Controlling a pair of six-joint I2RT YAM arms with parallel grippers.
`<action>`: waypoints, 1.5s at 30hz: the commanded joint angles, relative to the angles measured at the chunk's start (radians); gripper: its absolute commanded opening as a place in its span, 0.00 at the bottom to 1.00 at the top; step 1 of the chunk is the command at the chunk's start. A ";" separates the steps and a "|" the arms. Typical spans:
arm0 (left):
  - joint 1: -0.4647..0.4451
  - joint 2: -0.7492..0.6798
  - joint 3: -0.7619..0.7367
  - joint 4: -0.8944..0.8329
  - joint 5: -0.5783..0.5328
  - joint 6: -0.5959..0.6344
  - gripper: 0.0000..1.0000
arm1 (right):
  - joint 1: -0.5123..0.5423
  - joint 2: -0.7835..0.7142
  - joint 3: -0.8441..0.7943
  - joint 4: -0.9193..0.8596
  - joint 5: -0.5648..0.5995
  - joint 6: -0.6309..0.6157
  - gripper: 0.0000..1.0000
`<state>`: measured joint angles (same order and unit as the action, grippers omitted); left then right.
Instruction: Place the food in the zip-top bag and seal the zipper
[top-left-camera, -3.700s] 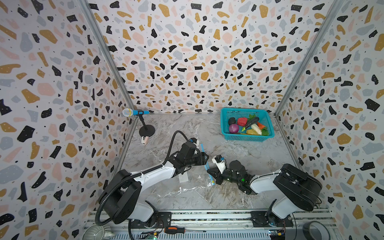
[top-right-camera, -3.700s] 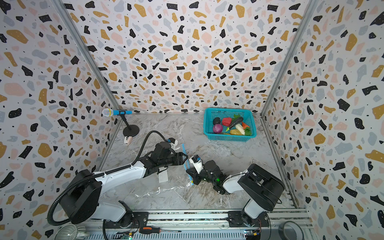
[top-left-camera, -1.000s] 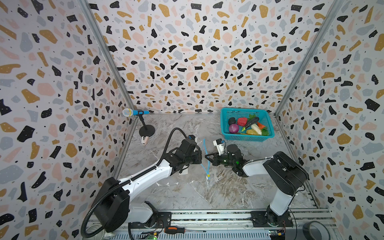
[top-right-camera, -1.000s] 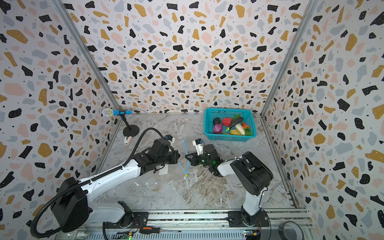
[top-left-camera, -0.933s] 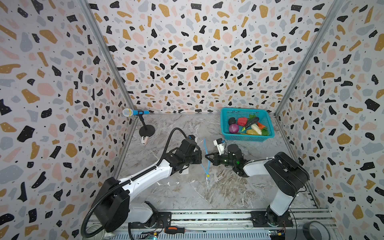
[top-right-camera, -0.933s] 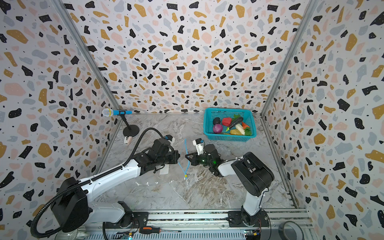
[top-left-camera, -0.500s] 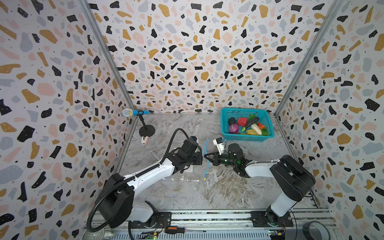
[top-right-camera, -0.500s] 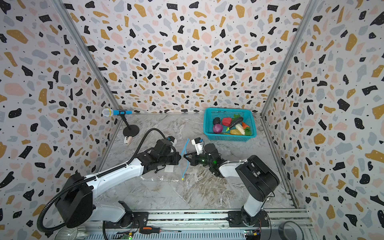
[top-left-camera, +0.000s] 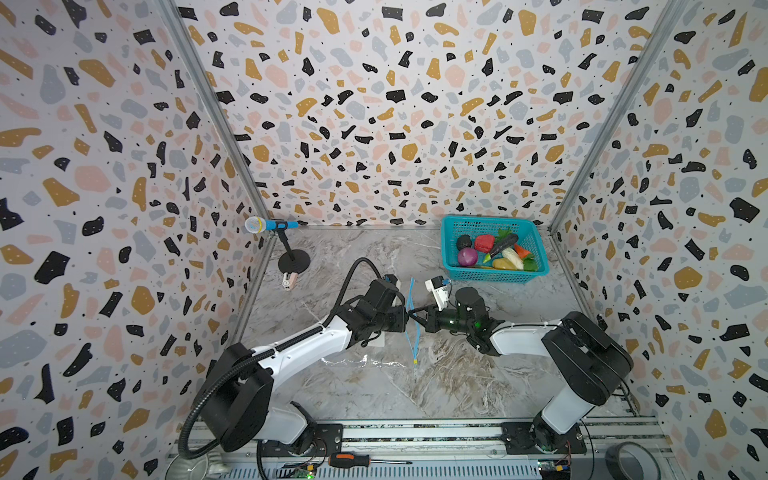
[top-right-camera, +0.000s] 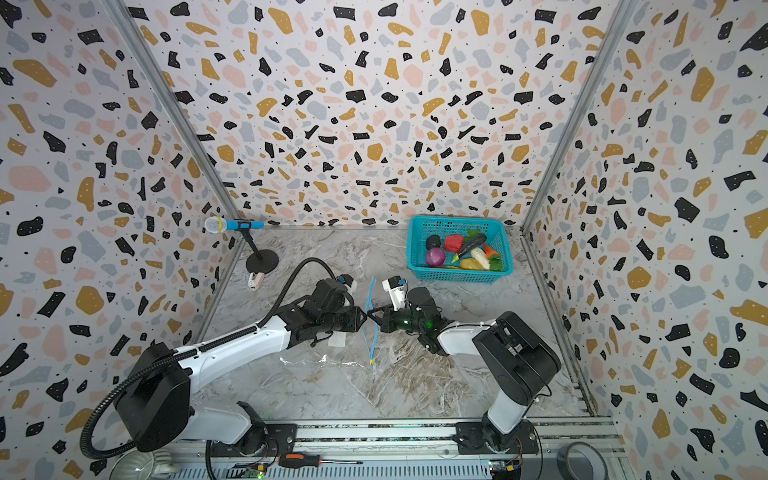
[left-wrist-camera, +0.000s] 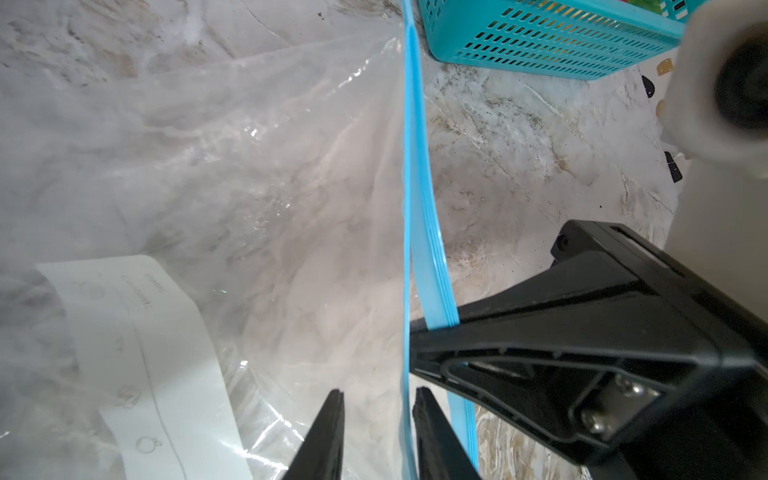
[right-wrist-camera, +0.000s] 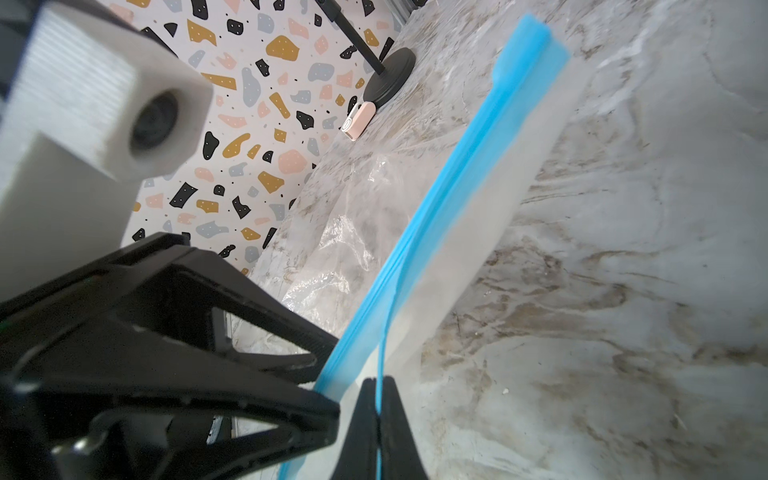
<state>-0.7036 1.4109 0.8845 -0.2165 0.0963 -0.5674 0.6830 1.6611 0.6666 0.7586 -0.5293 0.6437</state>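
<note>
The two grippers meet nose to nose at the middle of the counter (top-left-camera: 374, 257), at the mouth edge of the zip-top bag (left-wrist-camera: 249, 166). The right gripper (right-wrist-camera: 378, 399) is pressed together on one lip of the light-blue zipper (left-wrist-camera: 415, 166), pinching it about halfway along. There the two lips part slightly. The left gripper (left-wrist-camera: 380, 415) faces it from the bag's side with its fingers spread. The other lip and the clear film run through the gap, and I cannot tell whether they touch a finger. The bag lies crinkled on the counter, its white label (left-wrist-camera: 137, 353) close by the left gripper. The yellow slider (top-left-camera: 415, 366) sits at the zipper's near end. The food (top-left-camera: 492, 251) all lies in the teal basket (top-left-camera: 490, 274) at the back right, outside the bag.
</note>
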 joint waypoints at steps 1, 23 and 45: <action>-0.006 0.019 0.029 0.010 0.013 0.024 0.33 | 0.006 -0.044 0.033 -0.012 0.005 -0.019 0.00; -0.007 -0.029 0.074 -0.095 -0.104 0.008 0.02 | 0.003 -0.010 0.076 -0.087 0.038 -0.051 0.01; -0.007 -0.018 0.108 -0.150 -0.142 -0.035 0.00 | 0.035 0.078 0.307 -0.418 0.165 -0.211 0.47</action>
<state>-0.7044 1.3933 0.9554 -0.3649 -0.0437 -0.5922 0.7136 1.7306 0.9390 0.3828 -0.3782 0.4549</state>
